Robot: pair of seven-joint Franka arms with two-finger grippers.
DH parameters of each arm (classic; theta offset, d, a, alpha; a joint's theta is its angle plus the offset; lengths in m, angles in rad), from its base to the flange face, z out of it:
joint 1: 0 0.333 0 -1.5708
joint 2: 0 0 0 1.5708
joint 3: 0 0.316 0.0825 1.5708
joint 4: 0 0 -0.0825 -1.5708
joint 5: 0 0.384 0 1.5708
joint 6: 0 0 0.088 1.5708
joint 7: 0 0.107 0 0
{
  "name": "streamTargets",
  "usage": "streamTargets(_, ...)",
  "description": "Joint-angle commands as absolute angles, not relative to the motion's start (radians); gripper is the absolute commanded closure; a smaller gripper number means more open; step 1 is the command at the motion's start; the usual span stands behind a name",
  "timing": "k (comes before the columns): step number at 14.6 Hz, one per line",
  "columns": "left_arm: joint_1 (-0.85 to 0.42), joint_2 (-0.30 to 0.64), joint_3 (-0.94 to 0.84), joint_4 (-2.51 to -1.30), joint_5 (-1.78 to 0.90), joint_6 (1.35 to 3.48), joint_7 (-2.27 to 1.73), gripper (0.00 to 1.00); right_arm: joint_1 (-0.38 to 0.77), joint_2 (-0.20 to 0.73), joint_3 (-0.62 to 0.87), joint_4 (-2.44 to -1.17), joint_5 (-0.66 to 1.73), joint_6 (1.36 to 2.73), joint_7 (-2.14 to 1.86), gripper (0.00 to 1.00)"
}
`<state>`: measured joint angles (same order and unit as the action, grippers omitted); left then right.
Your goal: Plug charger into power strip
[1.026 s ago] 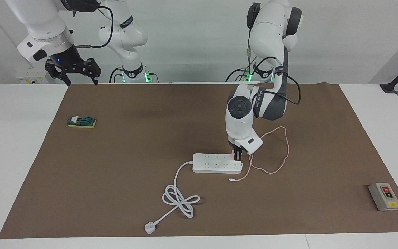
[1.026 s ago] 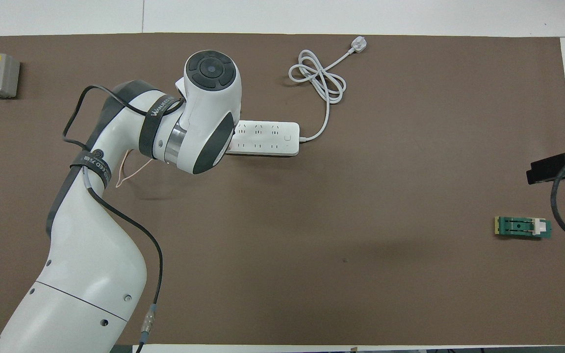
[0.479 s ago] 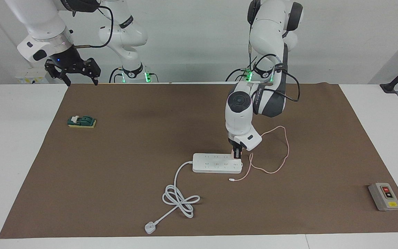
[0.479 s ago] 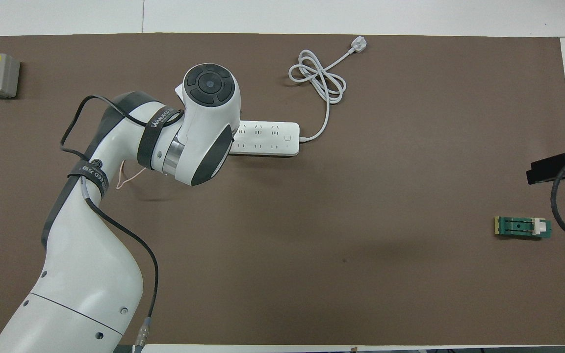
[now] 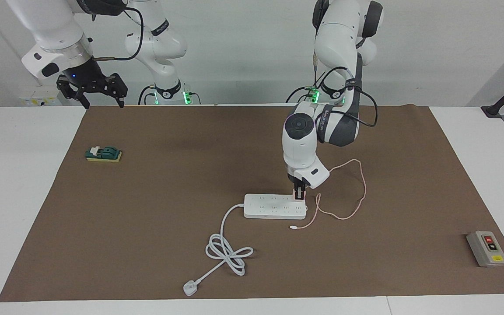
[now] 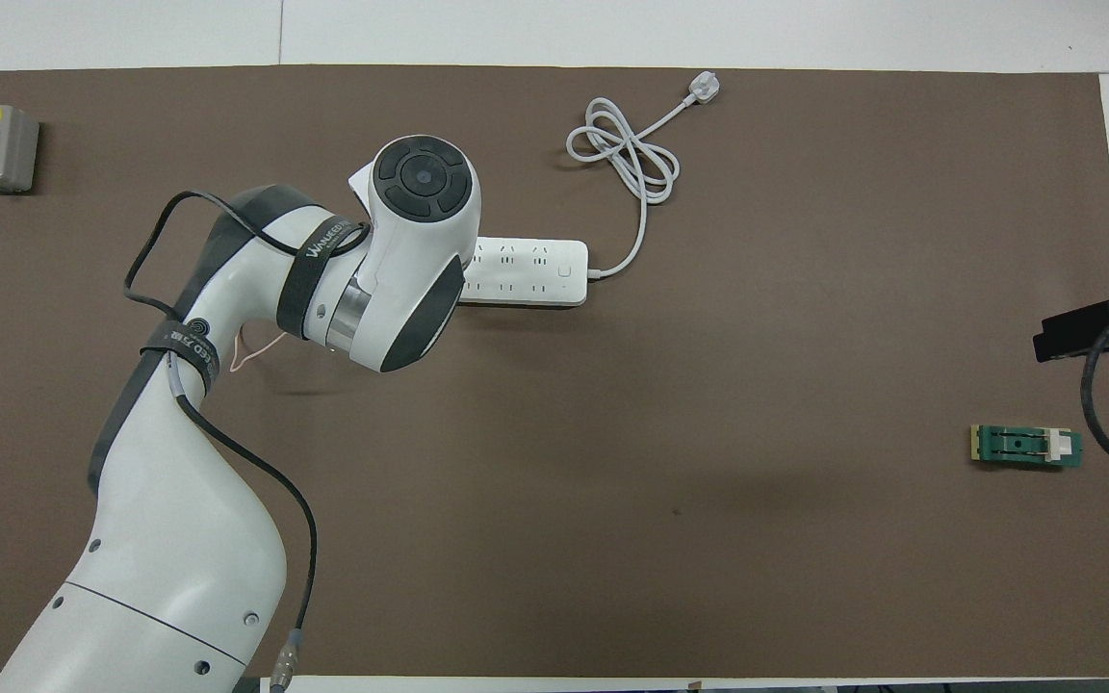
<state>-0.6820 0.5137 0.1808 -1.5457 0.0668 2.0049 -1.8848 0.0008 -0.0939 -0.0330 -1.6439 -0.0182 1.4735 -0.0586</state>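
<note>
A brown mat [image 5: 147, 210] covers most of the white table [image 5: 20, 183] and carries everything here. The left arm [image 5: 322, 127] reaches from its base at the robots' edge out to the middle of the mat, wrist pointing straight down. The right arm [image 5: 50, 39] waits raised over the middle of the mat's edge at its own end of the table.

The power strip [image 5: 274, 206] lies flat near the mat's centre, long side parallel to the robots' edge. Its thick white cord [image 5: 228, 249] runs in a knotted loop toward the edge away from the robots and ends in a white three-pin plug [image 5: 189, 288] close to that edge.

The left gripper [image 5: 299, 192] is over the strip's end toward the left arm's end of the table, jaws clamped on the charger [image 5: 299, 193], which sits at the strip's top face; whether it is seated in an outlet cannot be told. Its thin pink cable [image 5: 352, 192] curls on the mat beside that end.

The right gripper [image 5: 92, 89] hangs with jaws apart, holding nothing.

A grey button box [image 5: 487, 248] sits near the mat's corner away from the robots at the left arm's end. A small green block [image 5: 103, 154] lies near the mat's edge at the right arm's end.
</note>
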Motion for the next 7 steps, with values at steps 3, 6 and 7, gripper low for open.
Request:
streamTargets(3, -0.703, 0.558, 0.169, -1.578, 0.037, 2.01, -1.902, 1.0, -0.034, -0.109, -0.023, -1.658, -0.02, 1.473, -0.052, 0.0)
streamTargets(6, -0.699, 0.563, 0.167, -1.577, 0.04, 2.011, -1.898, 1.0, -0.035, -0.109, -0.023, -1.658, -0.02, 1.47, -0.052, 0.0)
streamTargets(7, -0.698, 0.571, 0.167, -1.577, 0.049, 2.013, -1.898, 1.0, -0.035, -0.109, -0.023, -1.658, -0.021, 1.468, -0.052, 0.0)
